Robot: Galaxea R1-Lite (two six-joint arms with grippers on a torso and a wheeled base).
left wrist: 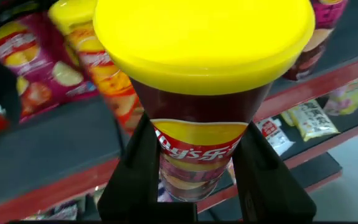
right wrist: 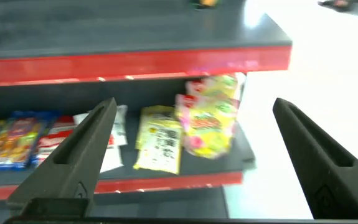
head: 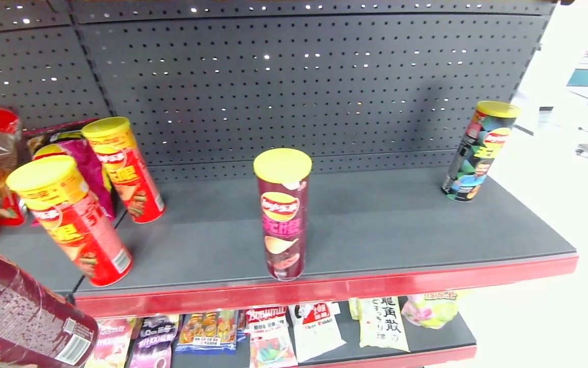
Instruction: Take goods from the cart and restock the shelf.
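Observation:
My left gripper (left wrist: 197, 171) is shut on a maroon chip can with a yellow lid (left wrist: 203, 43), its black fingers (left wrist: 138, 165) clamping the can's body from both sides. The same can (head: 23, 317) lies tilted at the lower left of the head view, in front of and below the grey shelf board (head: 375, 225). My right gripper (right wrist: 194, 109) is open with nothing between its fingers, facing the lower shelf's snack bags (right wrist: 210, 115).
On the shelf stand a matching maroon can (head: 282, 214) near the red front edge, two red cans (head: 69, 220) (head: 122, 168) at the left, and a dark patterned can (head: 480, 151) at the far right. Bagged chips (head: 87, 163) sit behind the red cans. Bare board lies between the cans.

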